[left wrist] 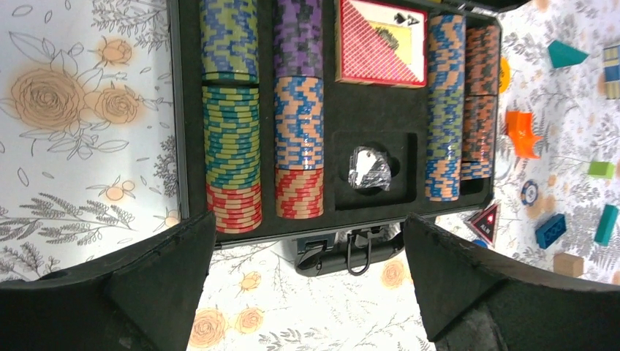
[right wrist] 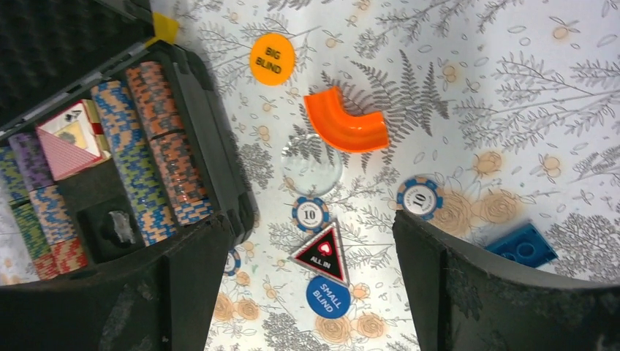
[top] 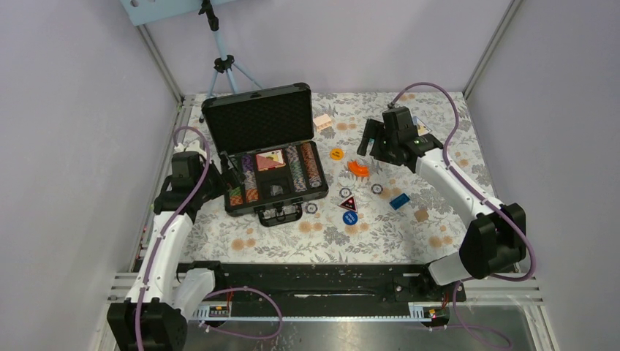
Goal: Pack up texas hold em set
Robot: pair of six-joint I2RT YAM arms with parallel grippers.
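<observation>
Presently the briefcase (top: pixel 259 121) lies lid-up at the table's left-centre, its chip rows (left wrist: pixel 300 131) exposed for loading, left gripper (left wrist: pixel 308 223) wide and empty over its left side, right gripper (right wrist: pixel 311 227) likewise wide, empty, above the table by an orange curved block, probably lining up a pick.

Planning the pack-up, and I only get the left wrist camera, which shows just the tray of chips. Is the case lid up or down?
Observer: Up. The lid stands open at the far edge of the case, foam lining facing the arms.
Operator: Where is the other arm?
Observer: The right gripper hangs open over the table, right of the case, by an orange curved block.
Operator: Any stray chips near the handle?
Observer: One chip lies on the table just right of the handle.
</observation>
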